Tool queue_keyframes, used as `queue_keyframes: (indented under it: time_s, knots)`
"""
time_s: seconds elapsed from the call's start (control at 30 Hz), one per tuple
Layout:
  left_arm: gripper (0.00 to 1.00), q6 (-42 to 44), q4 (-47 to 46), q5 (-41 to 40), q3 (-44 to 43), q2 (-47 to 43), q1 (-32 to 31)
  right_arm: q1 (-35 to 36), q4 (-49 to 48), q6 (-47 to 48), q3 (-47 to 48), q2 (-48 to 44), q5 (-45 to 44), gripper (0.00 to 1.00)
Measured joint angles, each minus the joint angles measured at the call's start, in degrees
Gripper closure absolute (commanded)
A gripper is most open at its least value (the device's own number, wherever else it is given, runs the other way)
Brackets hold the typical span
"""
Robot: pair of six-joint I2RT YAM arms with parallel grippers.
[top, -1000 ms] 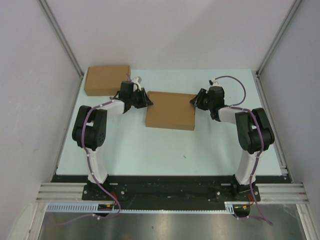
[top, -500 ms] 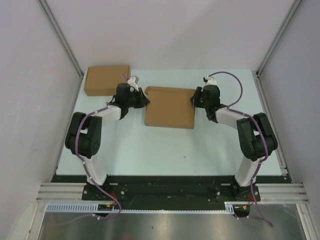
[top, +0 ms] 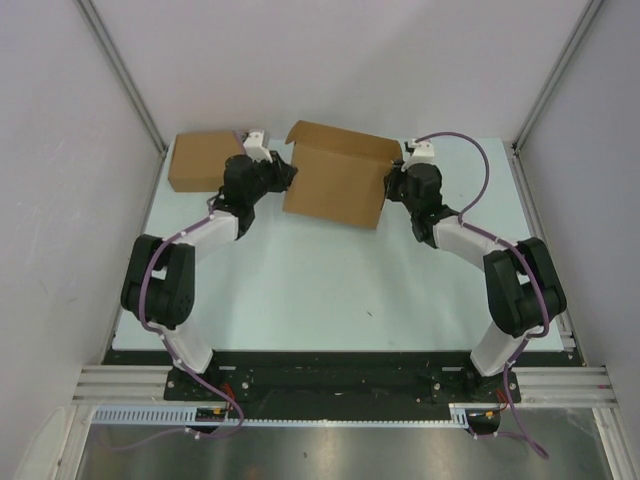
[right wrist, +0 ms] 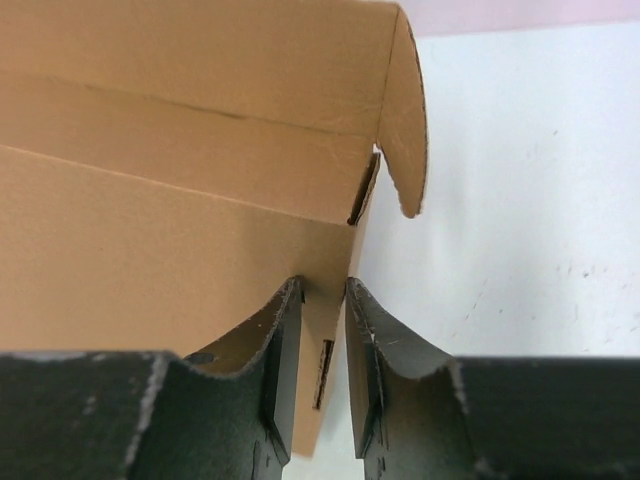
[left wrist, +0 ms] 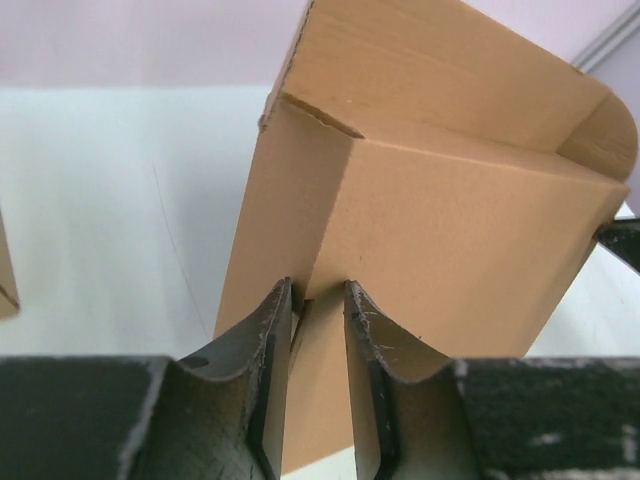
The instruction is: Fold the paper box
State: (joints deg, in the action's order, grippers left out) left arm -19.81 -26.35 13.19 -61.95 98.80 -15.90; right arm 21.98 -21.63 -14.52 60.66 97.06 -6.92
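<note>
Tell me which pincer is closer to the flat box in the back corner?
Left. The left pincer sits beside the flat box, gripping the paper box at its left end; right pincer grips the far end.

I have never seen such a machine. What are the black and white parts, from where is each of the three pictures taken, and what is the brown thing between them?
These are two robot arms bolted at the near edge of a pale table. The wide picture comes from a fixed camera above and behind them. The other two come from small cameras on the wrists, so the dark shapes at the bottom of each are that arm's own fingers. The left gripper and the right gripper each pinch one side of the paper box, a partly folded piece of brown cardboard held tilted, with its lid part raised. A second box, flat and brown, lies at the far left of the table.
</note>
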Motion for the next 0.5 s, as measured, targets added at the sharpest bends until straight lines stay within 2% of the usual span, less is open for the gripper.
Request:
queue_keyframes:
  time_s: [0.2, 0.37, 0.5]
  knots:
    - [0.68, 1.9, -7.61, -3.06, -3.23, 2.86, -0.66, 1.18, -3.61, 4.9, 0.0, 0.0, -2.84, 0.78]
    - [0.66, 1.88, -15.54, -5.86, -6.21, 8.9, -0.72, 1.97, -7.63, 8.92, 0.0, 1.36, -4.28, 0.77]
    - [0.66, 1.31, -18.08, -7.39, -6.54, 13.53, -0.74, 2.51, -9.99, 11.19, 0.0, 4.63, -5.57, 0.78]
